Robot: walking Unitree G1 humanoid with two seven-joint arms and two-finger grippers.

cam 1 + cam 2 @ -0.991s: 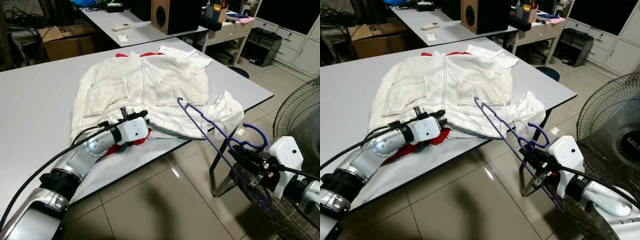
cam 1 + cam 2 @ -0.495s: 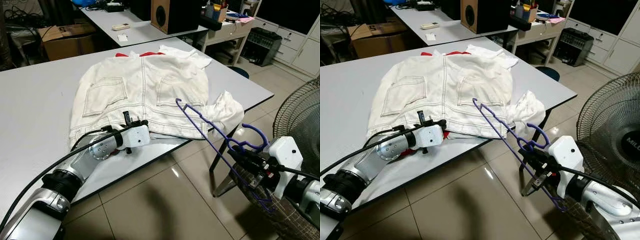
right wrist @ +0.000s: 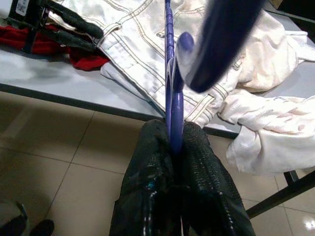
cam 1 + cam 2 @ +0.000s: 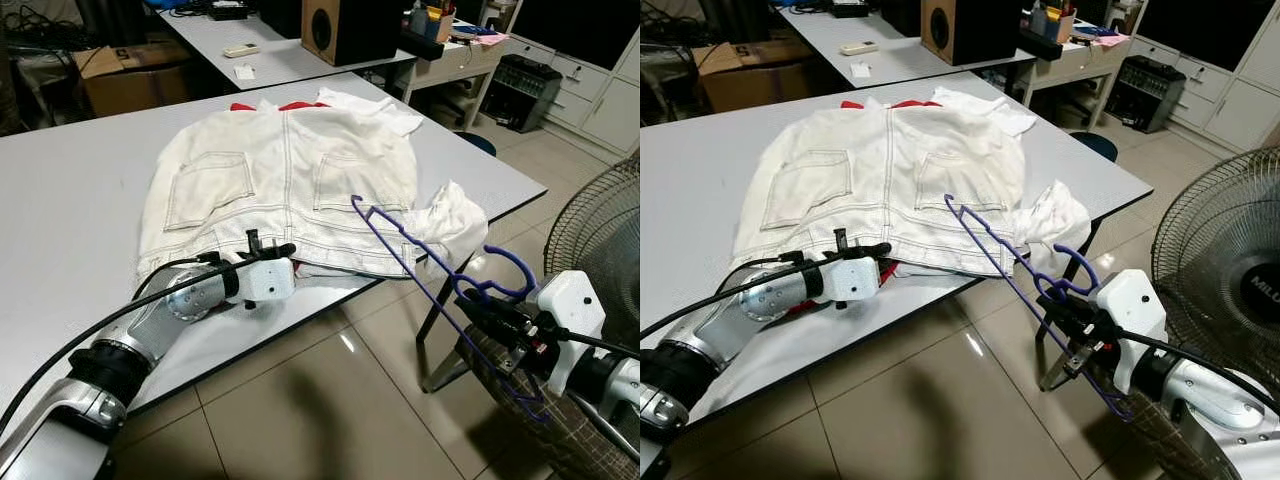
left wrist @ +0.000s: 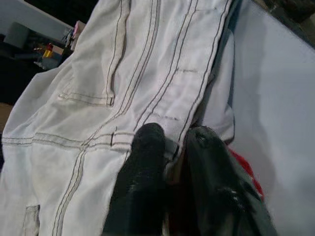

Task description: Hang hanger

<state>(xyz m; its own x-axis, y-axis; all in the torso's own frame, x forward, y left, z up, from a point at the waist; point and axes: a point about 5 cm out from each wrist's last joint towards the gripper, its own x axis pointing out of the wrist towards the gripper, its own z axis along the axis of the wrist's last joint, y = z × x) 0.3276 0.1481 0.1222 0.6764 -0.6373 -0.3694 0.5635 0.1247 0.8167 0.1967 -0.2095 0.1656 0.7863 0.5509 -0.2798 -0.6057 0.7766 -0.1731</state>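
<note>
A white garment point(image 4: 290, 170) with stitched pockets lies spread on the grey table point(image 4: 70, 210), with one end bunched at the table's near right edge. My left gripper point(image 5: 174, 142) is at the garment's near hem, shut on the seamed edge; a red cloth point(image 5: 246, 169) peeks out beneath. My right gripper point(image 3: 171, 130) is off the table's right side above the floor, shut on a purple hanger point(image 3: 173, 98). The hanger's long wire point(image 4: 398, 250) reaches up toward the garment's right pocket.
A standing fan point(image 4: 1230, 270) is close behind my right arm. Beyond the table are a second table point(image 4: 270, 60) with a speaker point(image 4: 345, 30), a cardboard box point(image 4: 130, 75) and grey drawers point(image 4: 590, 90). Tiled floor point(image 4: 300, 400) lies in front.
My left gripper has drawn back toward the near table edge and lowered, and less red cloth shows by it. The right gripper and hanger have hardly moved.
</note>
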